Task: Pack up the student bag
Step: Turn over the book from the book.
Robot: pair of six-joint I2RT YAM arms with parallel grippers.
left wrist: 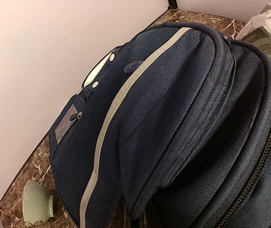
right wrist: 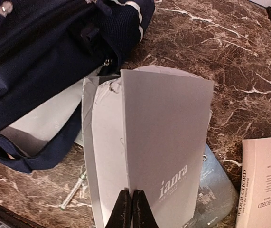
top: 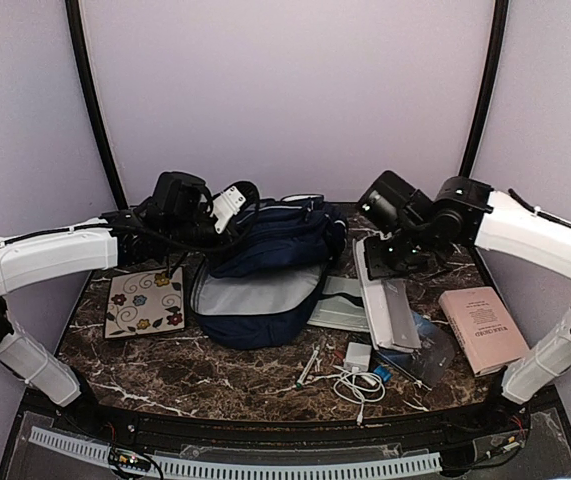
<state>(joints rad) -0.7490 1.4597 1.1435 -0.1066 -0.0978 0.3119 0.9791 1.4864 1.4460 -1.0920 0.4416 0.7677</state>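
The student bag [top: 283,250] lies in the middle of the table [top: 215,378] with its mouth gaping toward the near edge, its grey lining [top: 255,290] showing. The left gripper [top: 217,215] sits at the bag's far left top edge. Its fingertips show at the bottom of its own wrist view, which is filled with navy fabric, so it is pressed together and probably nipping a fold of the bag to hold the mouth up.

The right gripper [right wrist: 129,211] has its fingertips squeezed tight on the upper part of a grey booklet [right wrist: 163,142], whose covers splay a little away from the camera. The booklet is just beside the bag's right flank, its long axis running from the near edge toward the far wall. A pink book [top: 483,328] lies flat further right, well apart from the bag.

The coming move turns on one thing: the bag's open mouth is to the left of the right gripper and slightly nearer the arms. I judge the booklet must swing leftward and tip, leading edge first, onto the lining, while the left arm keeps the flap clear
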